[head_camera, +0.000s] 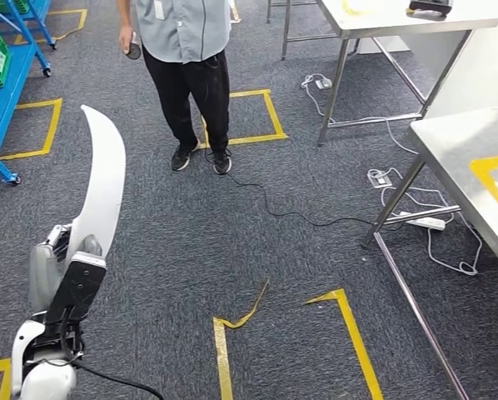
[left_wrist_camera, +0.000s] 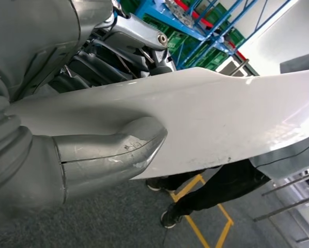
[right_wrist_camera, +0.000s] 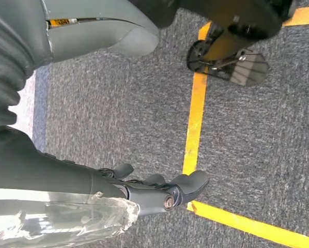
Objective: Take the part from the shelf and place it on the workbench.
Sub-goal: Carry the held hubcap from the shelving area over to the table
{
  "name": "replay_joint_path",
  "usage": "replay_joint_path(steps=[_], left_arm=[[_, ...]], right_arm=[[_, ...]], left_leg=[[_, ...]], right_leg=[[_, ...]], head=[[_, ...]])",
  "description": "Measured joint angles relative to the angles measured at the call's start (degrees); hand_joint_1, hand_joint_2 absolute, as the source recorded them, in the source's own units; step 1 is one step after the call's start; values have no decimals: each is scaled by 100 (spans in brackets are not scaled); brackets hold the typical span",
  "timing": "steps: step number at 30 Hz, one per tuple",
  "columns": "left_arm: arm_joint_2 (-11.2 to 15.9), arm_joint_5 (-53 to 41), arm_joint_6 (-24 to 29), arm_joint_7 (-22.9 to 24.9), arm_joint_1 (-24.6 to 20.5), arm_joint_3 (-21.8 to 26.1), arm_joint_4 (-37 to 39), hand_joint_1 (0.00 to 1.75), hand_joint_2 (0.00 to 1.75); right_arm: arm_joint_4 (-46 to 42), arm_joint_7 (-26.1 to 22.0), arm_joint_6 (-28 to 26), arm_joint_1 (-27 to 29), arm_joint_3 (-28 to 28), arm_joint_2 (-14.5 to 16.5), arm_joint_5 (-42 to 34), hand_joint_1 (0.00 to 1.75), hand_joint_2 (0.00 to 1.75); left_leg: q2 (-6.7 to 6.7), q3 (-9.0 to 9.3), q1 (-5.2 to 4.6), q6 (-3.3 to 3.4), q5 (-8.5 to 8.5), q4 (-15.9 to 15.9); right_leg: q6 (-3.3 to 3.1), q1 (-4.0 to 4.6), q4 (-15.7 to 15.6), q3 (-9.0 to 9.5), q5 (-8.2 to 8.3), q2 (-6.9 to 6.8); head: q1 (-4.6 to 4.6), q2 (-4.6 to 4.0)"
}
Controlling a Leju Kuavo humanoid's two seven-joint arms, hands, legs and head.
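Part (head_camera: 103, 171), a long curved white panel, held upright at the lower left of the head view by the left robot hand (head_camera: 57, 267), its tip rising above the hand and curving back to the left. In the left wrist view the thick grey thumb (left_wrist_camera: 118, 150) presses flat against one face of the panel (left_wrist_camera: 223, 119), while the darker fingers (left_wrist_camera: 98, 64) lie against the opposite face, so the hand is clamped on the part. The silver left arm (head_camera: 42, 367) enters from the bottom edge, with a black cable trailing from it.

Right robot hand (right_wrist_camera: 145, 186), seen in its own wrist view, hangs over grey carpet (right_wrist_camera: 106, 113) crossed by yellow floor tape (right_wrist_camera: 196, 119); thumb and fingers are well apart with nothing between them.

Table (head_camera: 466, 150), a steel-topped bench with a yellow marked outline on its surface, stands at the right edge of the head view, well apart from the part. A second steel table (head_camera: 385, 21) stands farther back. Blue shelf (head_camera: 7, 83) carrying green bins lies at the upper left. A person (head_camera: 186, 75) in a grey shirt and black trousers stands on the carpet between the shelf and the tables, holding a small dark object. White cables and a power strip (head_camera: 422, 221) lie on the floor beneath the near table.
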Motion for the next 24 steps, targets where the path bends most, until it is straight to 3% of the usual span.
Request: replay_joint_path(steps=[24], left_arm=[[0,0,0,0,0,0,0,175,175]], right_arm=[[0,0,0,0,0,0,0,0,175]], left_leg=[[0,0,0,0,0,0]], right_leg=[[0,0,0,0,0,0]], head=[[0,0]])
